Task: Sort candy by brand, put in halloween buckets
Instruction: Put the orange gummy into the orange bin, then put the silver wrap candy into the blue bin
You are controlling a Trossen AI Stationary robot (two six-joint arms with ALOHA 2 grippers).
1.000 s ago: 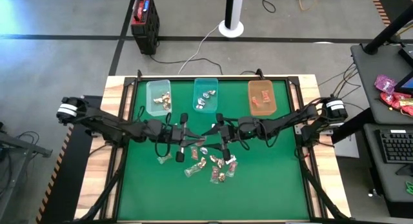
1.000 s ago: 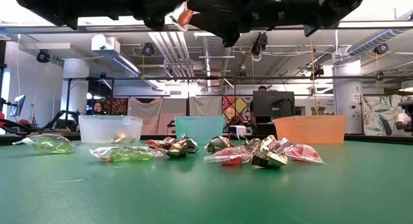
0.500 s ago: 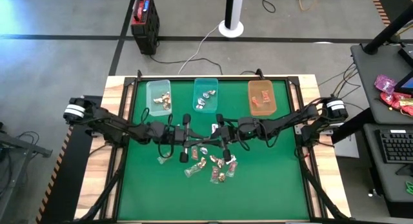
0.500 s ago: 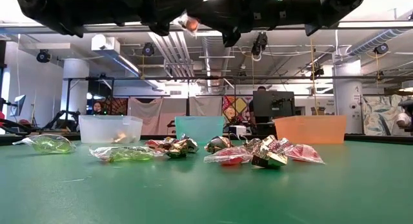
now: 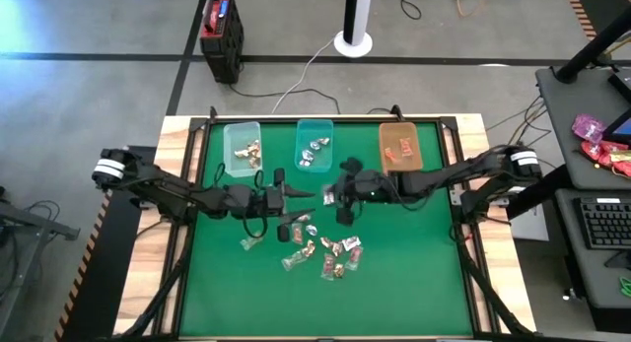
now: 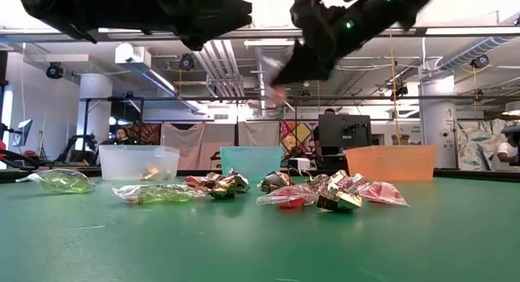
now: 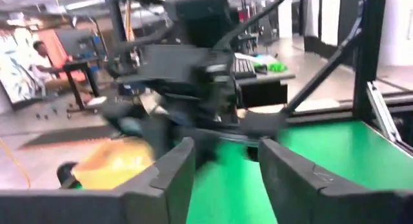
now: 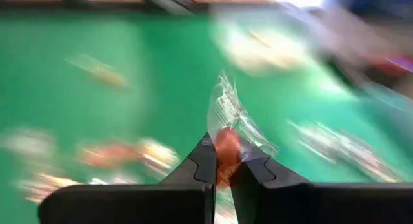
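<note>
My right gripper [image 5: 331, 193] hangs above the table's middle, shut on a clear-wrapped orange-red candy [image 8: 227, 137]; in the low view it slants down [image 6: 282, 73]. My left gripper [image 5: 299, 192] is just to its left, open and empty, its fingers apart in the left wrist view [image 7: 222, 161]. The other candy lies in a loose pile [image 5: 323, 251] on the green mat. Along the far edge stand the pale clear bucket [image 5: 243, 150], the teal bucket [image 5: 315, 145] and the orange bucket [image 5: 399, 148], each with some candy inside. My right gripper pinches the candy's orange-red body [image 8: 226, 145] between its two fingertips. The clear wrapper's end [image 8: 233, 114] fans out beyond the fingers. The candy is lifted clear of the table.
A green-wrapped candy [image 6: 62, 180] lies apart at the pile's left. A red-and-black box [image 5: 221, 27] stands on the floor beyond the table. Pink packets [image 5: 597, 145] lie on a desk at the right. The mat's near quarter is bare green [image 5: 325, 303].
The candy was held high by my left gripper; now only my right gripper has it. My right gripper has drawn off toward the table's right and far edge and tipped to slant downward, carrying the candy away from my left gripper.
</note>
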